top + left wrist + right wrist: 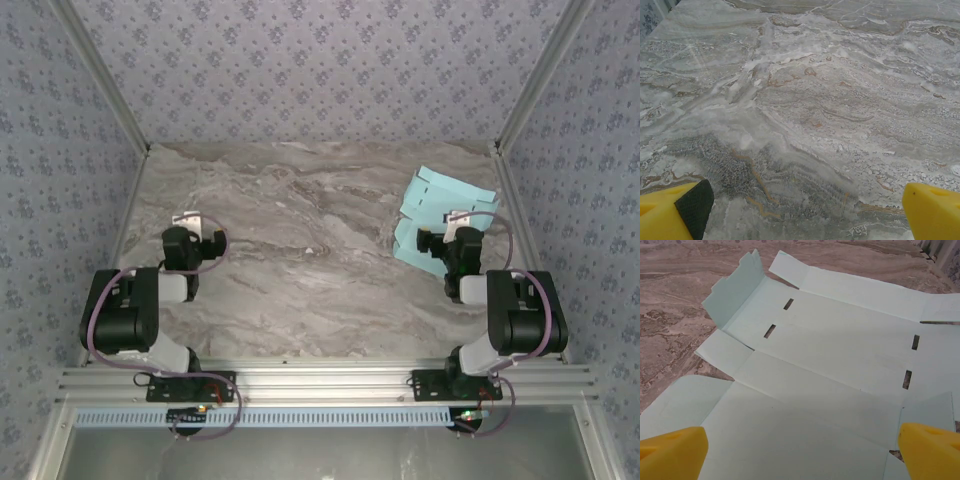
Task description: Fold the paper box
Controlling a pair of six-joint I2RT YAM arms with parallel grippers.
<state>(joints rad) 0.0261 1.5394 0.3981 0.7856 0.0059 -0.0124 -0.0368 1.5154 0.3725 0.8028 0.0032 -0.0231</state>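
Observation:
The paper box (440, 205) is an unfolded sheet of light aqua-blue card lying mostly flat at the back right of the marble table. In the right wrist view the paper box (830, 370) spreads under my fingers, with creases, small slots and one side flap (735, 290) standing up at the far left. My right gripper (462, 219) hovers over the sheet's near part, open, its yellow fingertips (675, 452) wide apart with nothing between them. My left gripper (187, 221) is open too, over bare marble on the left side, its yellow fingertips (670, 212) far apart.
Patterned walls close in the table (300, 270) on three sides, with metal corner posts (520, 95) close to the sheet's right edge. An aluminium rail (320, 380) carries both arm bases at the near edge. Open marble lies between the arms.

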